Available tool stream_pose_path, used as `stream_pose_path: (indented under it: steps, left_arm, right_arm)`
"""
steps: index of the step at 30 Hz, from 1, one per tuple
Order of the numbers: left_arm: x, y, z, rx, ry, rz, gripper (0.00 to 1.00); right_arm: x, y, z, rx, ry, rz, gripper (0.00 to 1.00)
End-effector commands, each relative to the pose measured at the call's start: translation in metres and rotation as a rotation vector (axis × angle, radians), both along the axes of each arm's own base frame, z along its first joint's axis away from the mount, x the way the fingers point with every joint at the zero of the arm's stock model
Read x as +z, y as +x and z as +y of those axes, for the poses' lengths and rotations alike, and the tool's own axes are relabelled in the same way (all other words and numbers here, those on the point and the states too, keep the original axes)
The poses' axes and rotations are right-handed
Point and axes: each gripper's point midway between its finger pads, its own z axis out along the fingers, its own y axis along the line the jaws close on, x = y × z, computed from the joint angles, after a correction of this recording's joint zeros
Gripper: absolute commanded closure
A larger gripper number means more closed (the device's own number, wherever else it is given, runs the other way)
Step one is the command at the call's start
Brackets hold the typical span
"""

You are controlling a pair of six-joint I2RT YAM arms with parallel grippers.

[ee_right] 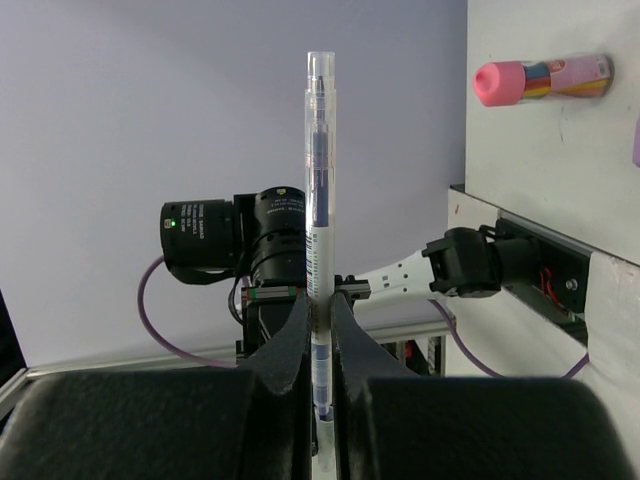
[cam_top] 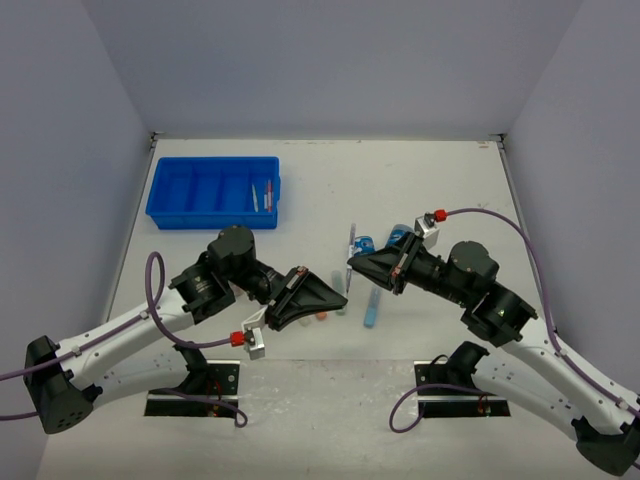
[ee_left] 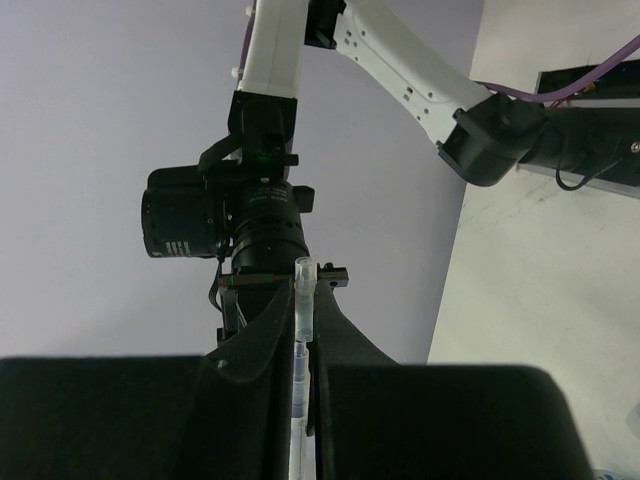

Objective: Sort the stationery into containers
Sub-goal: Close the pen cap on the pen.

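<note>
Clear plastic, thin and capped, the pen (ee_right: pixel 320 180) with the dark refill is being held level in the right gripper (ee_right: pixel 320 305), whose two black fingers are pressing on one half of it. I am also seeing it running between the fingers of the left gripper (ee_left: pixel 302 322), which are drawn almost together around it. So I am reading both pincers as clamped on the same pen. It is being held over the middle of the white table (cam_top: pixel 450 180), well apart from the rectangular bright blue plastic tray (cam_top: pixel 165 205) at the far left. Three thin pens (cam_top: pixel 262 196) are lying in the tray's rightmost compartment.

I am judging this pen to be very light and stiff. It is also smooth and round, so it is likely to be twisting or sliding in a pinch taken near one end. I am wanting the carrying grip close to the middle of the barrel, across its width. I am avoiding the clear cap, which may be pulling off. Light pressure is sufficing, since the thin shell could be cracking under more. With both arms gripping, any pull between them is risking a bend.
</note>
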Motion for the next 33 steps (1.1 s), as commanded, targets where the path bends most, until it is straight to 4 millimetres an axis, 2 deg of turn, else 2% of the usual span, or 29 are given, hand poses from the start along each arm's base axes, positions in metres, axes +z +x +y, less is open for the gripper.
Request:
stream_pose_path:
  steps: [1,9,33]
  left_arm:
    - [0.021,-0.001,0.0,-0.022,-0.064,-0.068,1.0]
    - [0.021,-0.001,0.0,-0.03,-0.064,-0.069,1.0]
    - [0.029,0.018,-0.009,0.03,-0.085,-0.108,1.0]
  right_arm:
    - [0.021,-0.004,0.002,0.016,0.038,-0.051,1.0]
    - [0.02,-0.003,0.002,0.01,0.033,-0.048,1.0]
    - [0.026,-0.013,0.005,0.055,0.052,-0.054,1.0]
